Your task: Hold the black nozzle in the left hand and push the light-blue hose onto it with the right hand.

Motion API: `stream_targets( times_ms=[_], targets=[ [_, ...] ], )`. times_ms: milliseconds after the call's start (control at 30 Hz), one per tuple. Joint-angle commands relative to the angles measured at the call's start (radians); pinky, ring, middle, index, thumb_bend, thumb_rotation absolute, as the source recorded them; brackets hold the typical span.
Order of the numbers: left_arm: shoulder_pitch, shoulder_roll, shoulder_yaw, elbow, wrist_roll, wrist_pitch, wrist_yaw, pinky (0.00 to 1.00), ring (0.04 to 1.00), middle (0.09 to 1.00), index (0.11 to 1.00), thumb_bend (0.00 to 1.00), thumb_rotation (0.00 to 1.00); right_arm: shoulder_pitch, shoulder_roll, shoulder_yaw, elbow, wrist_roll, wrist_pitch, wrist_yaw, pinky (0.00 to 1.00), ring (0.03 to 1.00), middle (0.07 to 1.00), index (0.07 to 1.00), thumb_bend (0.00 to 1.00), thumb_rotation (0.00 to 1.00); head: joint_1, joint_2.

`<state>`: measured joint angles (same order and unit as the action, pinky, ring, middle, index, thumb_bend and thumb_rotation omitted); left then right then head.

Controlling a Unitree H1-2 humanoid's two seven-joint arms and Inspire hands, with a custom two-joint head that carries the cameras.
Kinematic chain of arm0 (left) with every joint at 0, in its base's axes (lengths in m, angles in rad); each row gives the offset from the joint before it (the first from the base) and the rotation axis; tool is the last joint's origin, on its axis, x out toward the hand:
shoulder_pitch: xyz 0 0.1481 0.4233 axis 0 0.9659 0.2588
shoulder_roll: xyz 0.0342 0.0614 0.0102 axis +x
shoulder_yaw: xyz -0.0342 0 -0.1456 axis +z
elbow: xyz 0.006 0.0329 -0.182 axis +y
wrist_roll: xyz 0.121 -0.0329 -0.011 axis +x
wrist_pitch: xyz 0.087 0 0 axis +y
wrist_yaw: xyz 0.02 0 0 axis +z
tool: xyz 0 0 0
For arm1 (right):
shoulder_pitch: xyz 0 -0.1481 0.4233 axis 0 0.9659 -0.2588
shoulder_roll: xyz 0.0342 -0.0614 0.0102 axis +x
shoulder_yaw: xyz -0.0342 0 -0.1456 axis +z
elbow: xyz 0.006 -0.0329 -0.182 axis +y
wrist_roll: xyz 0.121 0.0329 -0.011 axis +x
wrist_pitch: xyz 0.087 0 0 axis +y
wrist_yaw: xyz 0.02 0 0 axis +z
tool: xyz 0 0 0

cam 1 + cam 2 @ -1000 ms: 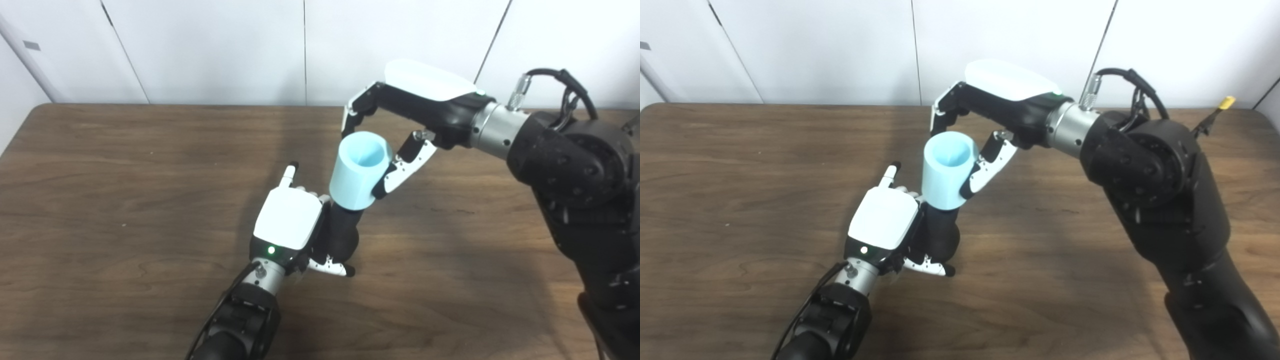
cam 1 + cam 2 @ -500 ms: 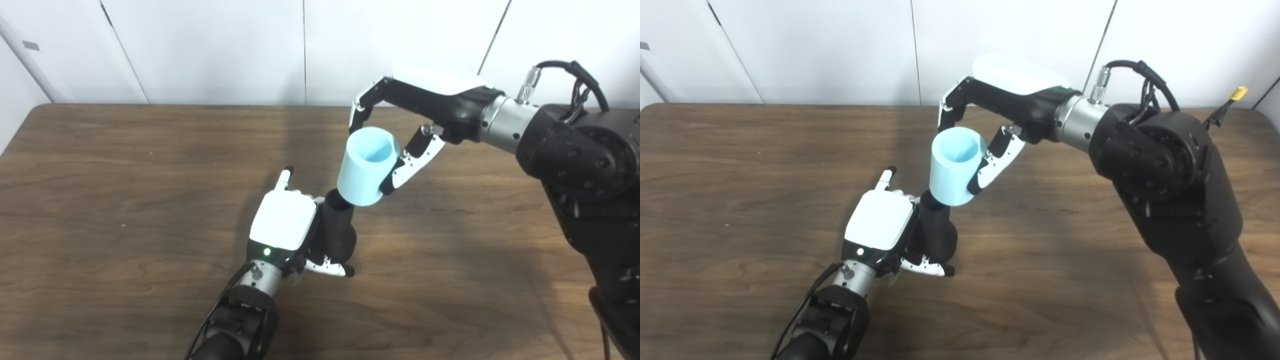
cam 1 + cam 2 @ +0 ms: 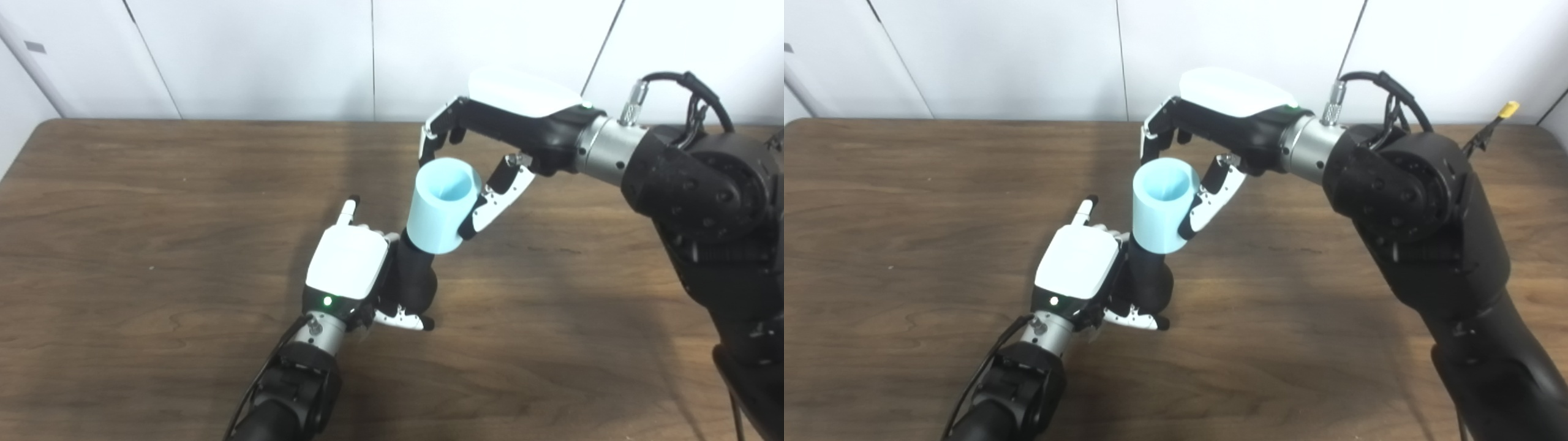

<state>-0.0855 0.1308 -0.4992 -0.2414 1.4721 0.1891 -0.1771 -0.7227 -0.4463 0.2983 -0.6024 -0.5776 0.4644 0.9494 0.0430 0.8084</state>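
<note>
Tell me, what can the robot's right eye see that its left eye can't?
Only the right eye view shows a small yellow tag by the table's far right corner. Only the left eye view shows the whole of a grey patch on the wall at far left. Both show the left hand holding the black nozzle and the right hand holding the light-blue hose over it, above the table.

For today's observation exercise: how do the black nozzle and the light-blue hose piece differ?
The smooth black nozzle is dark and narrower; the light-blue hose piece is pale and wider. The left hand grips the nozzle low; the right hand holds the hose above it. Both are round and tilted alike.
</note>
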Motion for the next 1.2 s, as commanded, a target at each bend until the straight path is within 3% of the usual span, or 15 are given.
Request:
stream_targets(
  times_ms=[0, 767, 1167],
  targets=[
    [0.012, 0.000, -0.015, 0.023, 0.018, -0.010, -0.011, 1.00, 0.632, 0.514, 0.471, 0.52, 0.00, -0.036, 0.001, -0.008, 0.003, -0.019, 0.004, -0.018, 0.66, 0.717, 0.660, 0.480, 0.52, 0.13, 0.003, 0.001],
    [0.017, -0.016, -0.017, 0.013, 0.015, -0.003, -0.026, 1.00, 0.623, 0.512, 0.472, 0.52, 0.00, 0.003, 0.003, 0.022, 0.052, -0.030, -0.057, -0.073, 0.64, 0.718, 0.665, 0.480, 0.52, 0.13, 0.007, 0.012],
    [0.015, -0.020, -0.019, 0.019, 0.015, 0.001, -0.024, 1.00, 0.629, 0.518, 0.468, 0.52, 0.00, -0.047, -0.001, 0.018, 0.030, -0.021, -0.014, -0.050, 0.67, 0.720, 0.653, 0.480, 0.53, 0.14, 0.007, 0.012]
  ],
)
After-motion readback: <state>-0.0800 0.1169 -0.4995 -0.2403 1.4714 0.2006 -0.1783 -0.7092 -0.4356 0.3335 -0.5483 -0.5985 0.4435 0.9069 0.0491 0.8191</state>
